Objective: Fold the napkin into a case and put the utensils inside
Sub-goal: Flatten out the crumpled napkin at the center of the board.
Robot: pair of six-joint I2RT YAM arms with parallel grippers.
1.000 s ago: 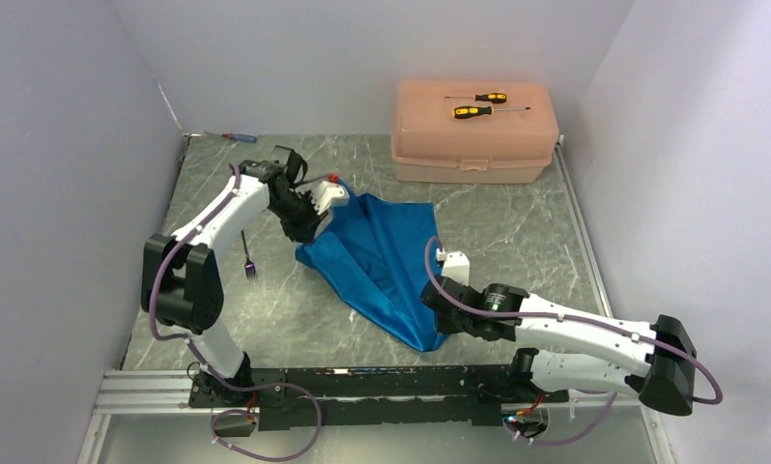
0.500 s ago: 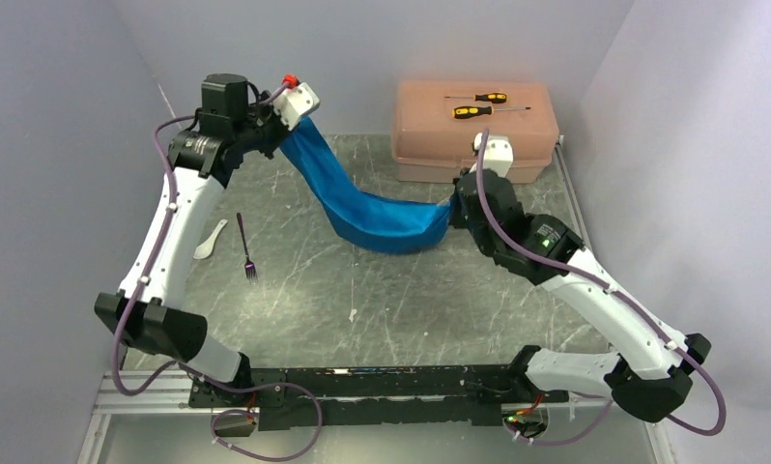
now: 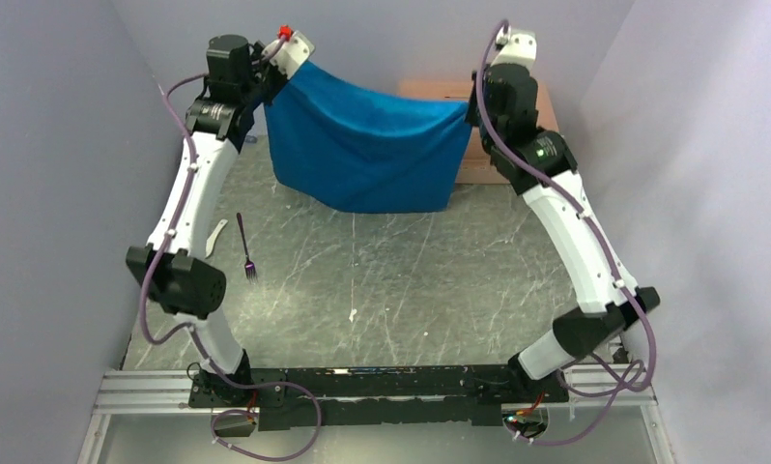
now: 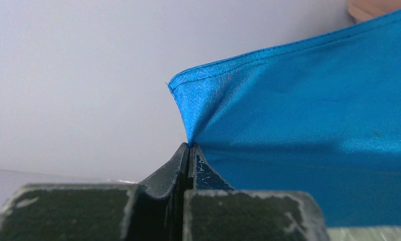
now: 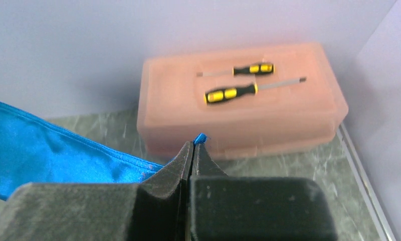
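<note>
The bright blue napkin (image 3: 367, 150) hangs spread out in the air at the back, stretched between both grippers. My left gripper (image 3: 271, 89) is shut on its upper left corner, seen pinched in the left wrist view (image 4: 189, 145). My right gripper (image 3: 471, 108) is shut on its upper right corner, seen in the right wrist view (image 5: 192, 144), where the cloth (image 5: 47, 155) trails left. The dark purple fork (image 3: 245, 248) lies on the table at the left. The white spoon (image 3: 214, 235) lies just left of it, partly hidden behind the left arm.
The peach plastic box (image 5: 241, 100) stands at the back right with two yellow-and-black screwdrivers (image 5: 231, 93) on its lid; in the top view it is partly hidden behind the napkin and the right arm. Grey walls close the left, back and right sides.
Both arms rose and moved apart. The napkin went from sagging between the grippers to hanging spread out and taut at the back.
</note>
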